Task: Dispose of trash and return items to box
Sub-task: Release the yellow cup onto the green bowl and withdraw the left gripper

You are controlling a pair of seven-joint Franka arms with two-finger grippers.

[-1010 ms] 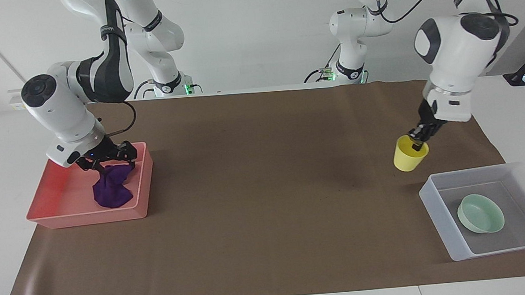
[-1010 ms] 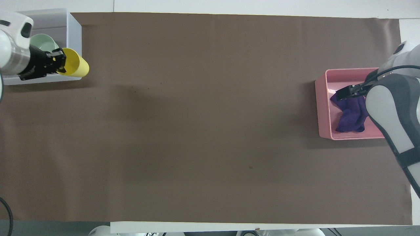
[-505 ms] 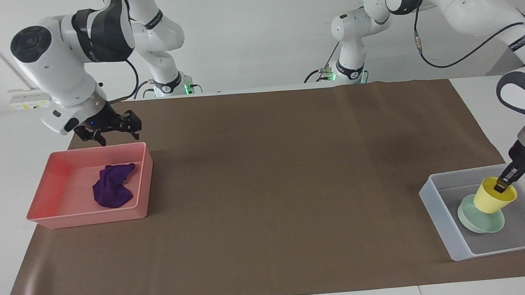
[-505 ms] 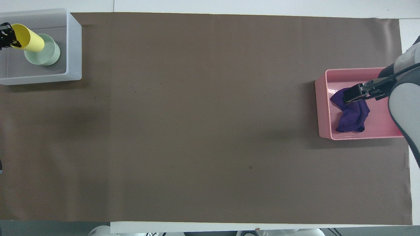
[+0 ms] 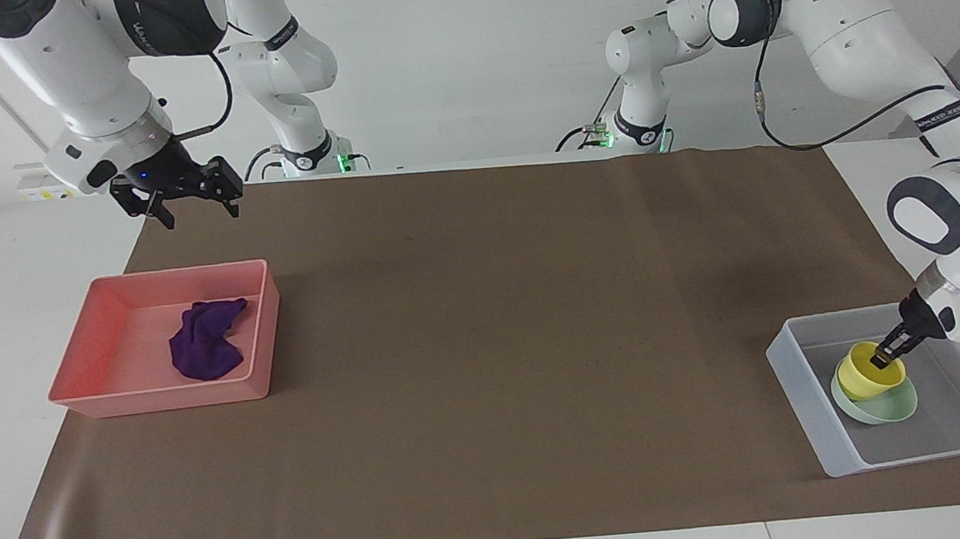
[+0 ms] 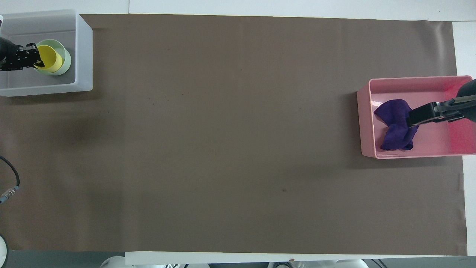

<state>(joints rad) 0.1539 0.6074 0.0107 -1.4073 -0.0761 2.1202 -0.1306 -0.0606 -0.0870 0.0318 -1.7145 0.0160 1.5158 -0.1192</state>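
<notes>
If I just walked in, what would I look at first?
Probably the yellow cup sitting in the mint-green bowl inside the whitish bin at the left arm's end of the table, with the left claw pinching its rim. Next, the purple rag lying in the pink tray at the right arm's end, with the open right claw raised above it.

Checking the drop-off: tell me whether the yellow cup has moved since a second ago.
Yes. The yellow cup, pinched by the left gripper, went from over the mat beside the translucent bin into the mint-green bowl inside it.
</notes>
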